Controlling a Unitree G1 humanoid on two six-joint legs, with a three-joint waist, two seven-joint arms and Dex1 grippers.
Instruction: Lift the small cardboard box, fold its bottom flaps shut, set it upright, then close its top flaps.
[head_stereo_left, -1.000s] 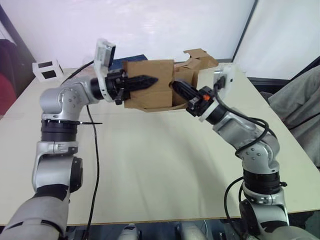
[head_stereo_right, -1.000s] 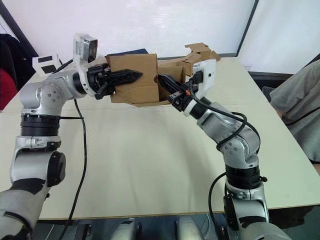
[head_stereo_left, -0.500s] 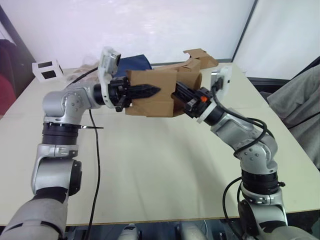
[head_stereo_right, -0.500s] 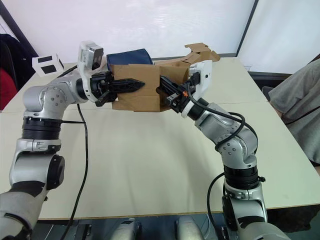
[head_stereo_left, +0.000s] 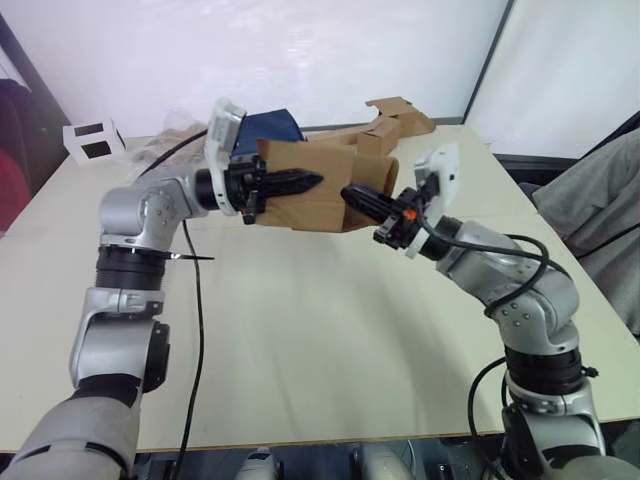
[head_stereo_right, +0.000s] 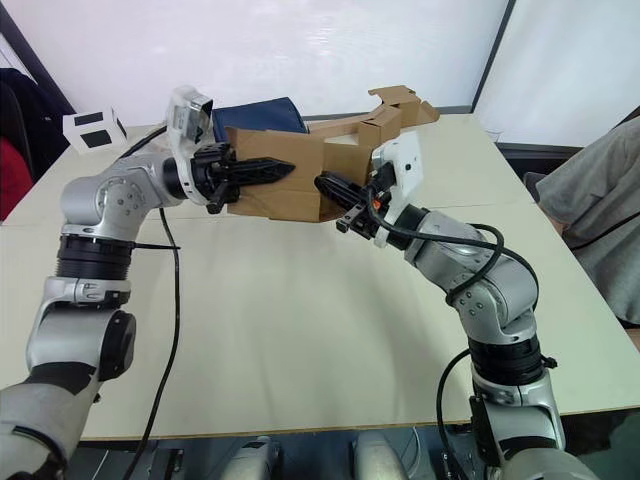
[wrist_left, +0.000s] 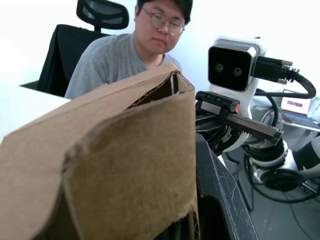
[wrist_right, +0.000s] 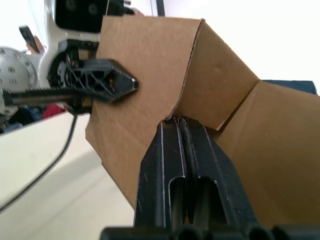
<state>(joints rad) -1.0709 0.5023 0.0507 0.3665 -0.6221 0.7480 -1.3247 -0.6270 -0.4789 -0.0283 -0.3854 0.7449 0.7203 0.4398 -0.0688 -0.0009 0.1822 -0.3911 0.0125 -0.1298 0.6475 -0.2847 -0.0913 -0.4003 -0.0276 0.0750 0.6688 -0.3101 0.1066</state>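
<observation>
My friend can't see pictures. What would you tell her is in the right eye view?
Two robot arms hold a small cardboard box above a pale table. The left pincer grips the box's near wall, and the right pincer, fingers together, touches its right edge. More cardboard lies behind.

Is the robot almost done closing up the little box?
Not yet. The small cardboard box is lifted off the table, held by the left gripper. The right gripper, fingers together, pokes at a flap. Standing it upright and closing the top flaps remain.
</observation>
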